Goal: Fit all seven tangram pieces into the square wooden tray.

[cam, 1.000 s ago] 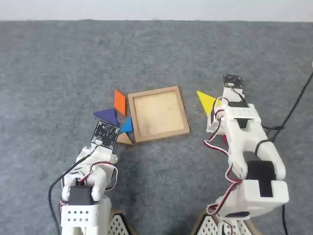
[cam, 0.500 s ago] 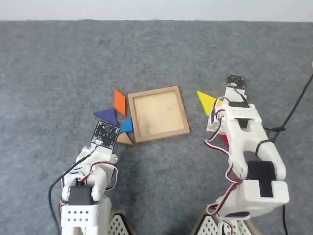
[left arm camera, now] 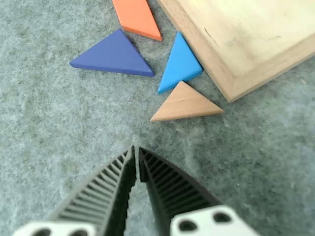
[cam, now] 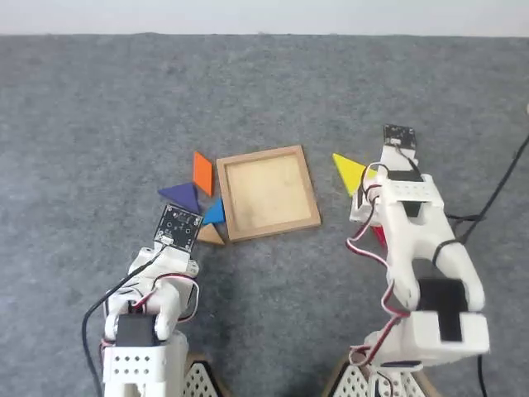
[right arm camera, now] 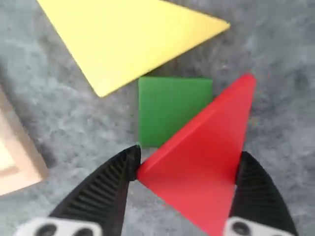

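1. Grey tabletop (cam: 99, 107), two arms side by side. The R end effector (right arm camera: 188, 156) sits low over the big red triangle (right arm camera: 202, 167). Its jaws are wide apart w/ the piece between them, and one tip touches a corner. The jaws have closed on the piece and hold it.
2. Step in hand, by my read, is picking up the red triangle. To do it well, the grip should sit squarely on two opposing edges. A pinch at a corner would likely let the flat piece pivot out.
3. Red overlaps a corner of the green square (right arm camera: 170, 110), so a straight-up lift should avoid dragging green along. The yellow triangle (right arm camera: 128, 39) lies just beside green, on its far side from the end effector, and is best left undisturbed.
4. The square wooden tray (cam: 269, 192) lies between the two groups of pieces. Its floor is bare wood, w/ nothing in it yet.
5. On the tray's other side are four pieces: dark blue triangle (left arm camera: 112, 56), orange parallelogram (left arm camera: 137, 17), light blue triangle (left arm camera: 179, 64) against the tray's edge, and tan triangle (left arm camera: 184, 103) near the tray's corner.
6. The L end effector (left arm camera: 136, 153) has its jaws closed and is empty. It hovers over the tabletop just short of the tan triangle.
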Controlling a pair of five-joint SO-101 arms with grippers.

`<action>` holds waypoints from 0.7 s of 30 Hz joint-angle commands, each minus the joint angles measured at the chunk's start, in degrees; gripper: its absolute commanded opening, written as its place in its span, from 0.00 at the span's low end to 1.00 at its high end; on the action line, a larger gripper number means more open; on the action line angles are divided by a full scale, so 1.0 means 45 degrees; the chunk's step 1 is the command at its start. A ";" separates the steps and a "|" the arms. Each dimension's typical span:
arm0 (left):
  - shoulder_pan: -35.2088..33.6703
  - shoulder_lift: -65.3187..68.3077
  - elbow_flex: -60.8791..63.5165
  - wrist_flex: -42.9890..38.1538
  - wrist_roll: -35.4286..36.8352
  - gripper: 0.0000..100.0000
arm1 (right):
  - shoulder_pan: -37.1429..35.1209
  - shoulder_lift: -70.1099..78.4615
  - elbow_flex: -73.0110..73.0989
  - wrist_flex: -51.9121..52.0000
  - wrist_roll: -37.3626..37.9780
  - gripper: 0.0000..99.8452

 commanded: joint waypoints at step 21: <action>-0.0039 -0.0215 -0.0088 0.0059 0.0020 0.01 | -0.3370 -0.1416 -0.4864 0.3214 0.0547 0.25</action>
